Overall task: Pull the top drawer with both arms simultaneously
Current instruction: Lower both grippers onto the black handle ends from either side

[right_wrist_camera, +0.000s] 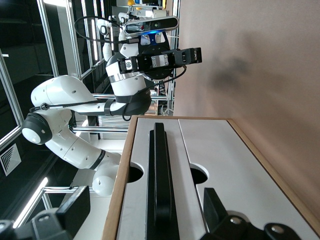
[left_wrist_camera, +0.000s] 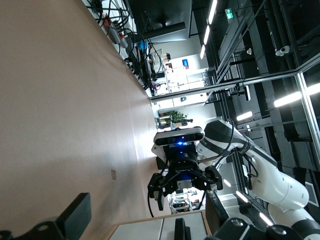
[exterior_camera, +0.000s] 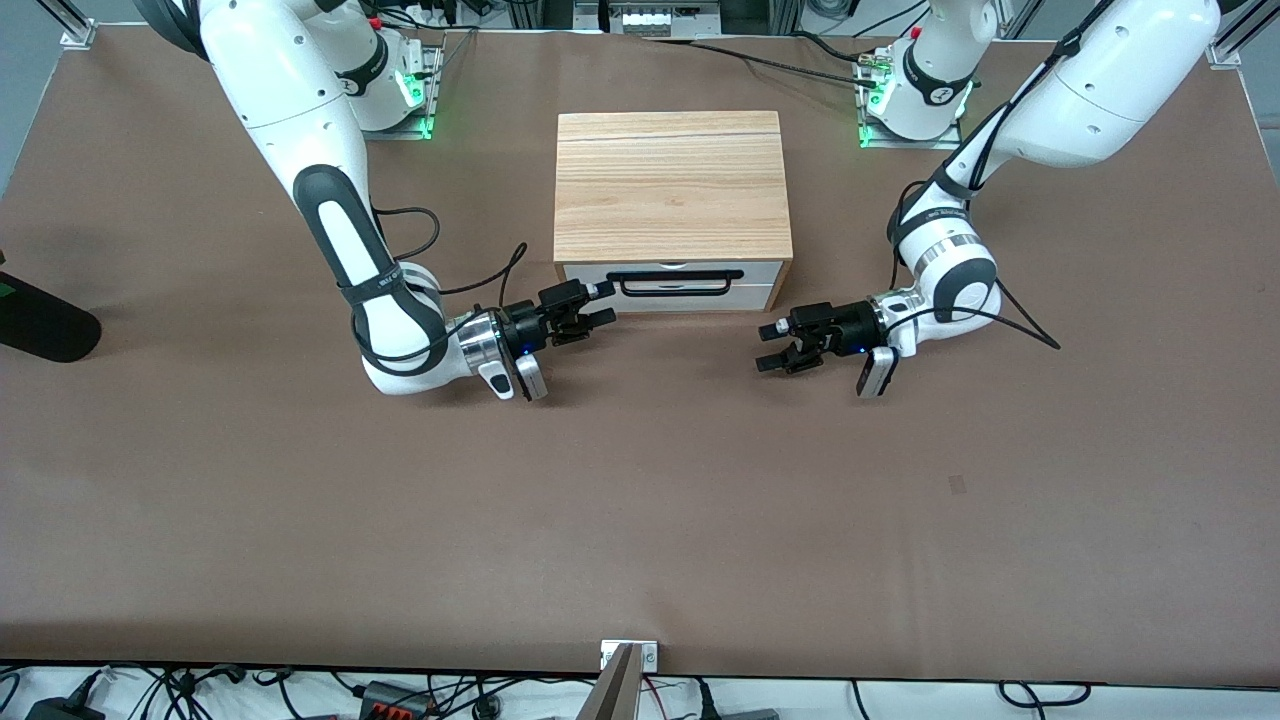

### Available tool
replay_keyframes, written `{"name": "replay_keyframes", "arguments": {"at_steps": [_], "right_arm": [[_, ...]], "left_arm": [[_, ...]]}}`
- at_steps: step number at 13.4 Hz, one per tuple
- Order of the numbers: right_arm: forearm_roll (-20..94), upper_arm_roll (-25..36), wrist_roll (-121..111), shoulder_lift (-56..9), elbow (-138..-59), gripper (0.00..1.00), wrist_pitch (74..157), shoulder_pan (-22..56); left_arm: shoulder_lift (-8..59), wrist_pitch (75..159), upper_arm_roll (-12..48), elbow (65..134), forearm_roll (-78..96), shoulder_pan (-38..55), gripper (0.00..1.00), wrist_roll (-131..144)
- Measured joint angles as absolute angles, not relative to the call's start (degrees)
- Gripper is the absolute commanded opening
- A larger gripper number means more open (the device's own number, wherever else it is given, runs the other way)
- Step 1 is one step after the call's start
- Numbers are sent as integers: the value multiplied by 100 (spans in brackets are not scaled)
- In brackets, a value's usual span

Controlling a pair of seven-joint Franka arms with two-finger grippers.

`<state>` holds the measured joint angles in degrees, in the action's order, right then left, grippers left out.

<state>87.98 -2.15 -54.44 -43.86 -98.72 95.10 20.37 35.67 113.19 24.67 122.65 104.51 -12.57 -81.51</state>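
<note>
White flat-fronted top drawer (exterior_camera: 672,283), wide black bar handle (exterior_camera: 675,282).

Table (exterior_camera: 640,520): big, flat and brown.
Wooden box (exterior_camera: 672,185): light wood with stripy grain (it sits on the table).
Black thing (exterior_camera: 45,322): dark and rounded, at the table edge toward the right arm's end.
</note>
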Motion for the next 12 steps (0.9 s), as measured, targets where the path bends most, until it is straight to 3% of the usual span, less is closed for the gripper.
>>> {"name": "replay_keyframes", "arguments": {"at_steps": [5,6,8,9,11,12], "right_arm": [[8799,-219,-5444,-4387,-9896,100,9511,2131],[8799,-220,-5444,-4388,-9906,94,9512,2188],[8799,-222,-5444,-4388,-9908,75,9567,2314],[8799,-222,-5444,-4388,-9908,41,9593,2348],[8799,-220,-5444,-4388,-9908,15,9629,2360],[8799,-217,-5444,-4388,-9908,9,9638,2357]], "left_arm": [[3567,11271,2480,12283,10423,-1225,100,-8145],[3568,11270,2493,12307,10422,-1191,100,-8145],[3569,11270,2548,12425,10422,-1146,100,-8144],[3571,11267,2589,12500,10422,-1144,100,-8144],[3571,11265,2772,12637,10424,-1210,99,-8052],[3568,11265,2896,12691,10424,-1301,99,-7932]]}}
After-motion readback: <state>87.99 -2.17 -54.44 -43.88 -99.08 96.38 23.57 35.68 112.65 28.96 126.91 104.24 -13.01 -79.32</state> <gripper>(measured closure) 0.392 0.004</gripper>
